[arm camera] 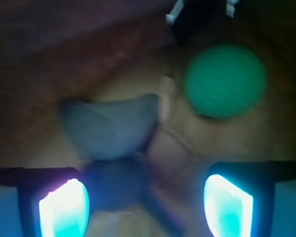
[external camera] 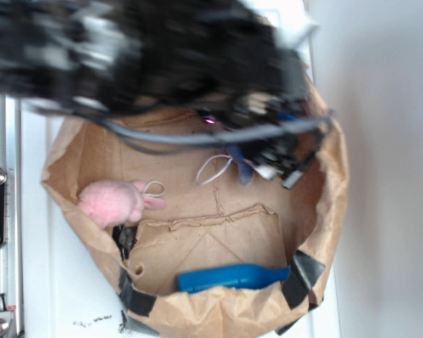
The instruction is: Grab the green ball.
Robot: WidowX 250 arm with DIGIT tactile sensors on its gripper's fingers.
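While your arm blurs across the top of the exterior frame, you can see the brown paper bag (external camera: pixel 317 232) lying open on the white table (external camera: pixel 381 176), its rim rolled down and patched with black tape. Inside it, a fuzzy pink plush (external camera: pixel 113 202) sits at the left wall, a blue object (external camera: pixel 229 277) lies flat along the lower edge, and a white string loop (external camera: pixel 213 169) rests near the middle. Your wrist view shows the end effector (arm camera: pixel 146 207) open, its two glowing pads wide apart at the bottom corners. Between and above them lies a grey plush toy (arm camera: pixel 108 126). The green ball (arm camera: pixel 224 81) sits upper right, free of the pads; being round, it has no long axis.
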